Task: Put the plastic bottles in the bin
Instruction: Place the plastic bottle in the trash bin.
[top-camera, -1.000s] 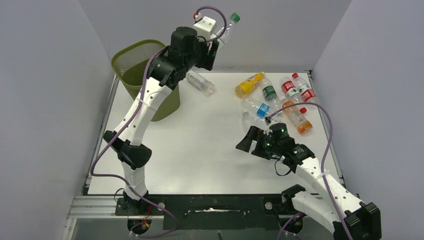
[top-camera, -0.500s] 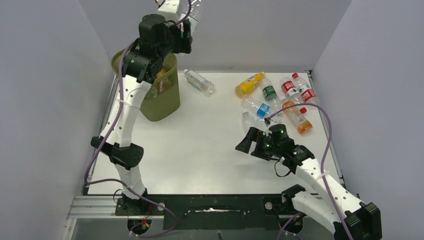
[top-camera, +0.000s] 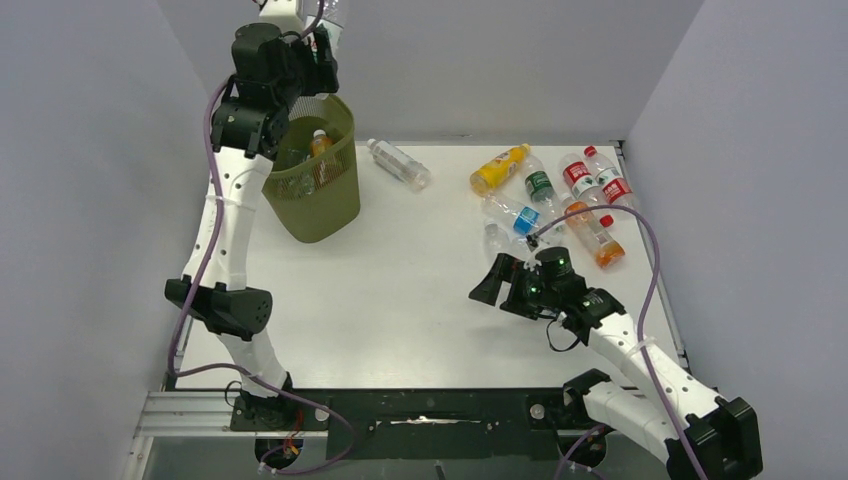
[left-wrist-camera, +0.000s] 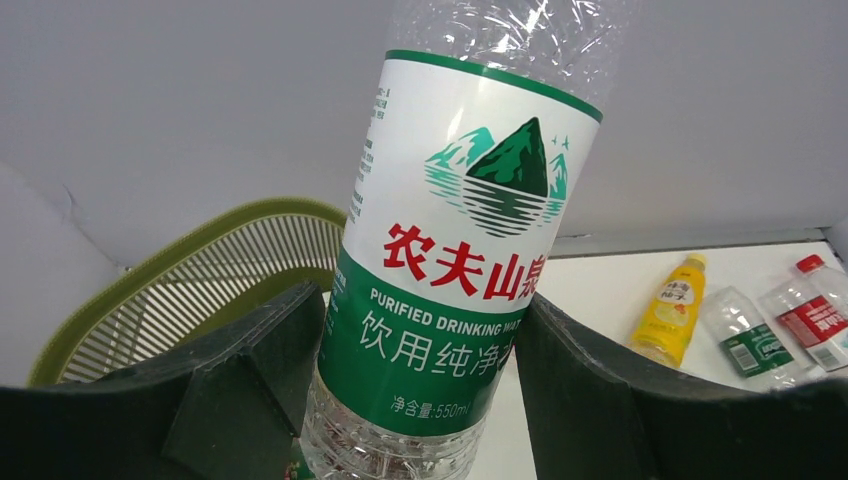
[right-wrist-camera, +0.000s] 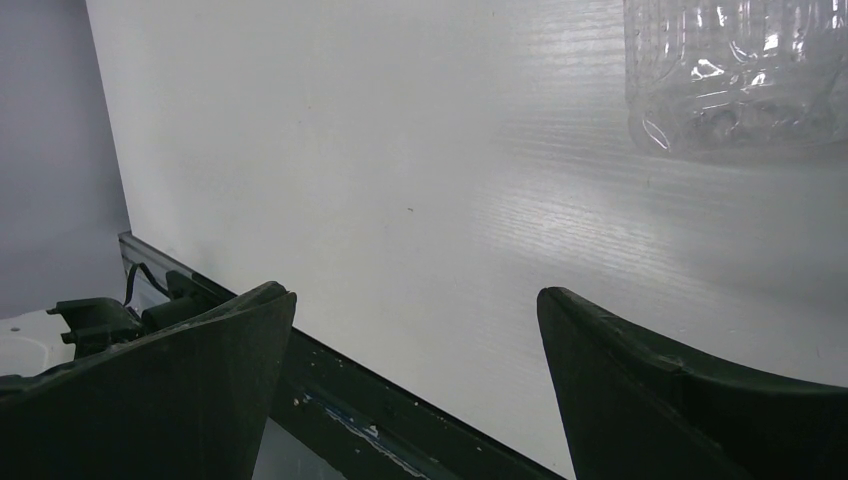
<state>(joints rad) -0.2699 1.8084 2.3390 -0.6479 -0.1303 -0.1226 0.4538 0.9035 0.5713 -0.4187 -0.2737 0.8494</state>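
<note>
My left gripper (top-camera: 322, 48) is raised above the olive-green mesh bin (top-camera: 325, 205) at the back left, shut on a clear plastic bottle (left-wrist-camera: 450, 270) with a green and white label. The bottle stands between both fingers, its top (top-camera: 333, 14) poking past them. Below it shows the bin's rim (left-wrist-camera: 200, 255). A white-capped orange bottle (top-camera: 320, 142) and others lie inside the bin. My right gripper (top-camera: 493, 282) hangs open and empty low over the table (top-camera: 400, 290), near a cluster of bottles (top-camera: 540, 200). A clear bottle's base (right-wrist-camera: 735, 75) lies beyond its fingers.
One clear bottle (top-camera: 400, 165) lies alone just right of the bin. The cluster at the back right includes a yellow bottle (top-camera: 497, 168), red-labelled ones (top-camera: 590, 178) and an orange one (top-camera: 597, 242). Grey walls close in the sides and back.
My left arm has swung leftward and higher with the bottle, from behind the table's middle to above the bin. The right arm has stayed almost still.
</note>
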